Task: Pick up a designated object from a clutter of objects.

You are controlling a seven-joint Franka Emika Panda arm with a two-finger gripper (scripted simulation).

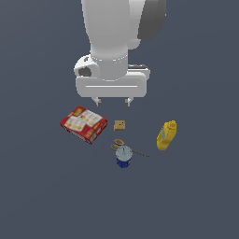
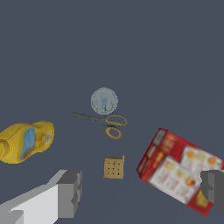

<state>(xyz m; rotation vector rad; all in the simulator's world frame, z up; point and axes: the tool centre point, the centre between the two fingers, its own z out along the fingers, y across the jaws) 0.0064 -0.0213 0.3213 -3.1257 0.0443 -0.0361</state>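
A: Pincer status?

B: White two-fingered gripper (image 1: 112,101) hangs above the grey floor, fingers spread apart, nothing between them. Upper centre of the exterior view.

A: Nearest items?

B: Just below it, a small tan block (image 1: 119,125); to that view's left, a flat red box with white-orange panels (image 1: 83,124).

A: Target?

B: Small dark-blue cylindrical can with silver-grey top (image 1: 123,156), upright at frame centre, well below the gripper. Thin orange-handled scissors (image 1: 127,146) lie against it, possibly touching. Yellow plastic bottle (image 1: 166,135) lies right of centre.
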